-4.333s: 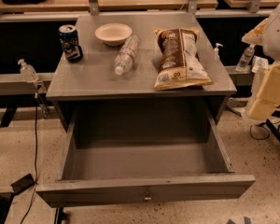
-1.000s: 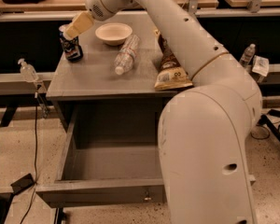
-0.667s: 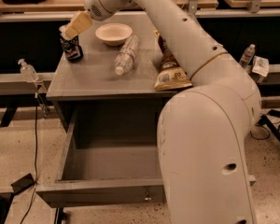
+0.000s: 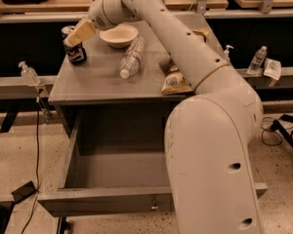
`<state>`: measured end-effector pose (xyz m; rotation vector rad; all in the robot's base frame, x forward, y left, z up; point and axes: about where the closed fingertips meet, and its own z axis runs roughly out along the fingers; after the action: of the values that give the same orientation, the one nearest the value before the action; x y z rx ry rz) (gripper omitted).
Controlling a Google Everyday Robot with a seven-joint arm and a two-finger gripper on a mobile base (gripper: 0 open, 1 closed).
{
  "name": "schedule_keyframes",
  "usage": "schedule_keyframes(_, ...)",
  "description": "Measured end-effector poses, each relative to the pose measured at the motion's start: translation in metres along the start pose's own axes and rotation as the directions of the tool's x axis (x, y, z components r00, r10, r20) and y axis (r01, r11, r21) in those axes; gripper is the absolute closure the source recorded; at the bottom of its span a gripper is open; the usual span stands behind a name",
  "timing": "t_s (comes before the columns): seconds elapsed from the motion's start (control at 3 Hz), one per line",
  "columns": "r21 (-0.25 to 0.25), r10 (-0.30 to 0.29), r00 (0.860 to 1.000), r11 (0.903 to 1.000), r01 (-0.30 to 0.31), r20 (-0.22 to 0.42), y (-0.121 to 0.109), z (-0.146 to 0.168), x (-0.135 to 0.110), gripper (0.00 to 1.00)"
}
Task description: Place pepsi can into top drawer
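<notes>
The pepsi can [image 4: 76, 55], dark blue with a silver top, stands upright at the far left corner of the grey cabinet top [image 4: 88, 84]. My gripper [image 4: 80, 33] is at the can's upper part, coming in from the right and covering part of its top. The top drawer [image 4: 97, 204] is pulled fully open below the cabinet top, and the part of its inside that shows holds nothing. Its small knob [image 4: 154, 206] shows on the front panel. My arm [image 4: 210, 145] hides the drawer's right half.
On the cabinet top are a white bowl [image 4: 118, 34], a clear water bottle [image 4: 132, 57] lying on its side, and a chip bag [image 4: 176, 80]. A sanitiser bottle [image 4: 28, 73] stands on the left shelf and a small bottle [image 4: 258, 59] on the right shelf. Cables lie on the floor.
The arm, which was off to the right earlier, has reached across the cabinet to the can. Over the last second the gripper has hardly moved, and the can still stands in place.
</notes>
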<state>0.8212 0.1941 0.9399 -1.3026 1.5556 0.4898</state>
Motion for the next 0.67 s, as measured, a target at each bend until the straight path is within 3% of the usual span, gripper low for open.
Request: schedule_keyframes(0.67, -0.029, 0.033, 0.998, 0.9991, -0.031, 0.061, 0.004, 0.028, 0.015, 0.0)
